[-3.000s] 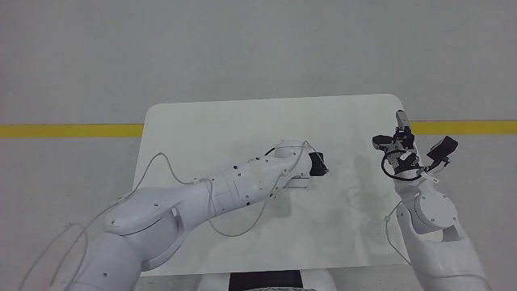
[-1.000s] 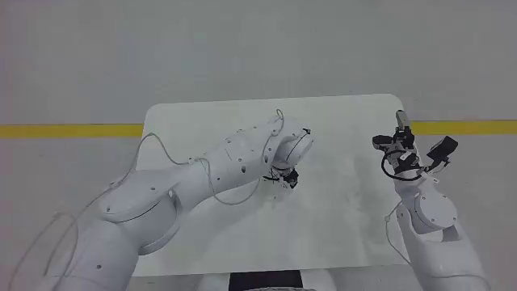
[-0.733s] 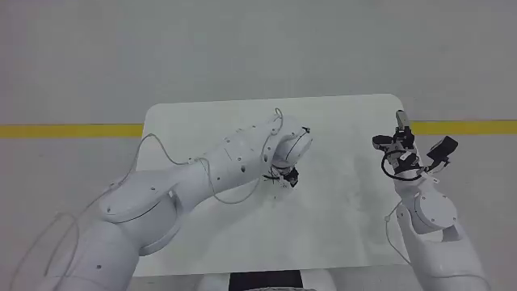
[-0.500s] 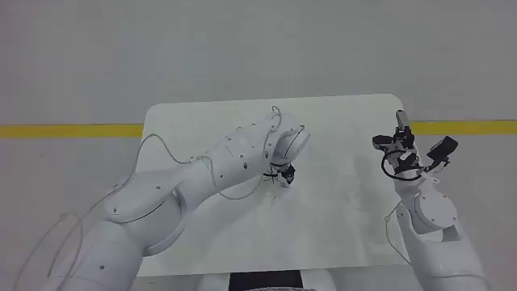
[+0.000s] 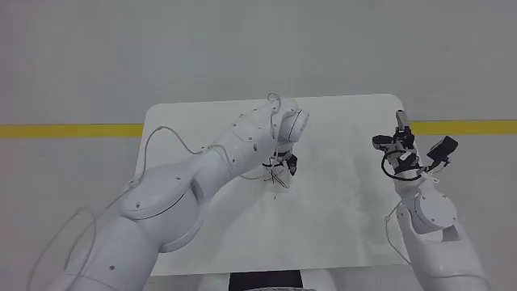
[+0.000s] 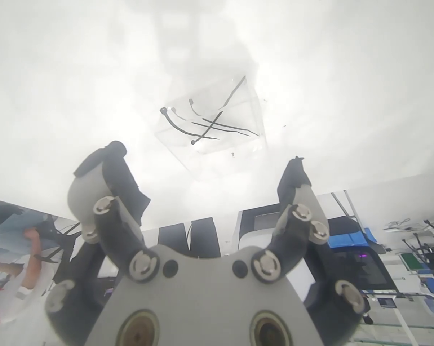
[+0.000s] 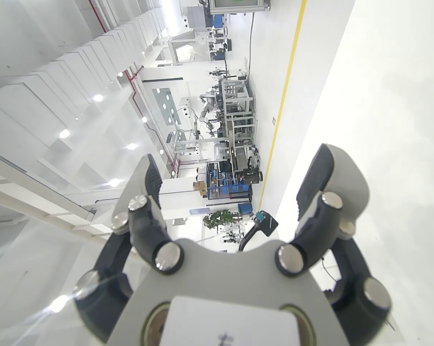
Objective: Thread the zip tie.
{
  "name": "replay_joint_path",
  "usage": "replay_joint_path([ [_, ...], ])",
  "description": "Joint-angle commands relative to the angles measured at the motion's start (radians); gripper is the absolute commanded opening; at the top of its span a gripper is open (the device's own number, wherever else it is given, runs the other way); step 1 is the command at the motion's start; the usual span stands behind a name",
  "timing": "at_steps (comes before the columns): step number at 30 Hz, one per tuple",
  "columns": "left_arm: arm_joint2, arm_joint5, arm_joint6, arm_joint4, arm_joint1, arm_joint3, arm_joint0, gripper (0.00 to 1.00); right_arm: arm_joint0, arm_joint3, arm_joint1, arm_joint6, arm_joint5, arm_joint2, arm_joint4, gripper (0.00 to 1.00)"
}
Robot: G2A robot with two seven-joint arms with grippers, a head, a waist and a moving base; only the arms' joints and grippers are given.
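Left gripper [image 6: 204, 152] hangs over the middle of the table [image 5: 194, 129], nose down, jaws wide apart and holding nothing. Straight below it is a clear box [image 6: 238, 147]. The zip ties [image 6: 209, 127] lie loose on the box floor, several black strips, two or three of them crossed, heads mostly toward one side.

- The box probably keeps the ties in one spot so they don't scatter across the table.
- The wide jaws and steep pose suit a top-down pick. The fingers [image 6: 123, 174] sit either side of the box, well above it, touching nothing.
- The crossed ties are a risk: a grab at the pile's middle could take two. The separate tie toward a box corner looks the easier pick.

Right gripper [image 7: 237, 154] is at the right edge of the table, near the far corner. Its jaws are also apart and empty, and it points out past the far edge. It looks parked there, clear of the box, likely waiting to take one end of a tie for threading.

No tie is lifted yet, so the task is at the picking stage.
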Motion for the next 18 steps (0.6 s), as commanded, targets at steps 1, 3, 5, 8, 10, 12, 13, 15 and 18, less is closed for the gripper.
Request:
replay_joint_path([
  [1, 0.0, 0.0, 0.0, 0.0, 0.0, 0.0, 0.0, 1.0, 0.0, 0.0, 0.0, 0.0, 0.0, 0.0, 0.0, 1.0],
  [3, 0.0, 0.0, 0.0, 0.0, 0.0, 0.0, 0.0, 1.0, 0.0, 0.0, 0.0, 0.0, 0.0, 0.0, 0.0, 1.0],
  [5, -0.002, -0.002, 0.007, -0.003, 0.0, -0.009, 0.002, 1.0, 0.0, 0.0, 0.0, 0.0, 0.0, 0.0, 0.0, 1.0],
  [8, -0.006, 0.0, 0.019, -0.005, 0.002, -0.019, 0.008, 1.0, 0.0, 0.0, 0.0, 0.0, 0.0, 0.0, 0.0, 1.0],
  [10, -0.008, 0.0, 0.011, -0.002, 0.005, -0.025, 0.008, 1.0, 0.0, 0.0, 0.0, 0.0, 0.0, 0.0, 0.0, 1.0],
  [12, -0.011, 0.0, 0.005, 0.001, 0.008, -0.032, 0.01, 0.9, 0.0, 0.0, 0.0, 0.0, 0.0, 0.0, 0.0, 1.0],
  [13, -0.012, 0.0, 0.003, 0.003, 0.009, -0.034, 0.011, 0.86, 0.0, 0.0, 0.0, 0.0, 0.0, 0.0, 0.0, 1.0],
  [15, -0.015, 0.0, 0.004, 0.009, 0.011, -0.036, 0.014, 0.58, 0.0, 0.0, 0.0, 0.0, 0.0, 0.0, 0.0, 1.0],
  [18, -0.02, 0.0, 0.004, 0.012, 0.014, -0.035, 0.021, 0.47, 0.0, 0.0, 0.0, 0.0, 0.0, 0.0, 0.0, 1.0],
])
